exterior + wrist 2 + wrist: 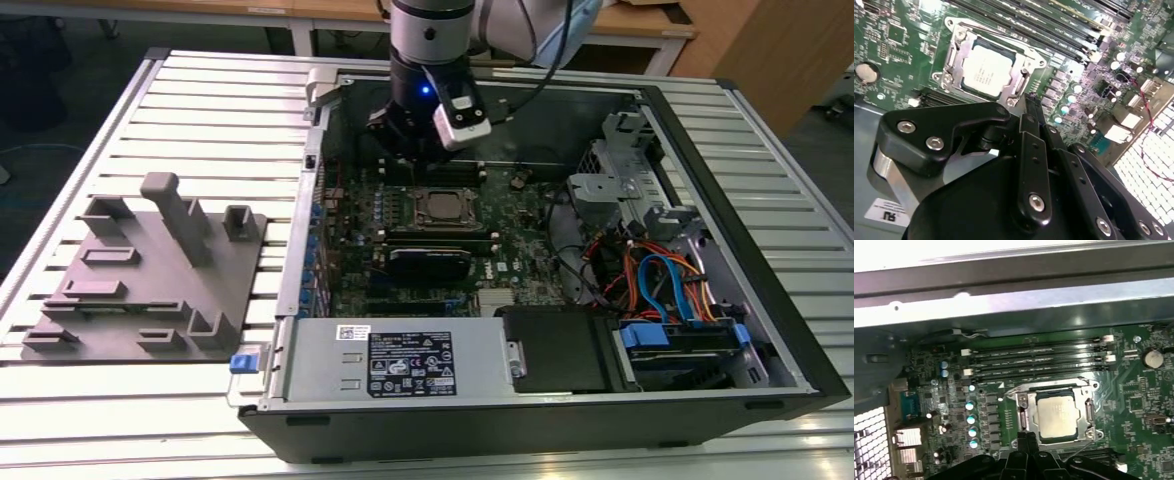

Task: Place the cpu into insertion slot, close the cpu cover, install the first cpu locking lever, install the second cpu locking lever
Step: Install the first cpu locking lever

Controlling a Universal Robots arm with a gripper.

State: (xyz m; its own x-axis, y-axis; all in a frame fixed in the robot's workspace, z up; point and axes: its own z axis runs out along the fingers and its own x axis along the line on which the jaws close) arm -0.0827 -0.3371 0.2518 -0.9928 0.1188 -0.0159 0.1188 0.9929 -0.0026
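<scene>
The black two-fingered pincer (1025, 436) has its slim fingers drawn together, with nothing between them. In the first wrist view its tips sit just beside one corner of the insertion slot (1025, 416), a small square dark socket with a silver metal rim set in the green circuit board (1134, 405); whether they touch the board I cannot tell. The cpu (1055, 415), a small flat square chip with a dull silver-grey metal top, lies flat inside that slot, near the tips but apart from them. The cpu cover (1087, 416), a thin square silver metal frame plate with a large window, lies down over the slot, its bars around the chip's edges and the chip's top showing through the window. Long narrow black memory slots (1034, 362) run alongside the slot. In the exterior view the arm hangs over the far part of the board, inside an open black computer case (787, 330) resting on a slatted metal table (200, 110); a grey moulded fixture (147, 280) lies at the exterior view's left.
</scene>
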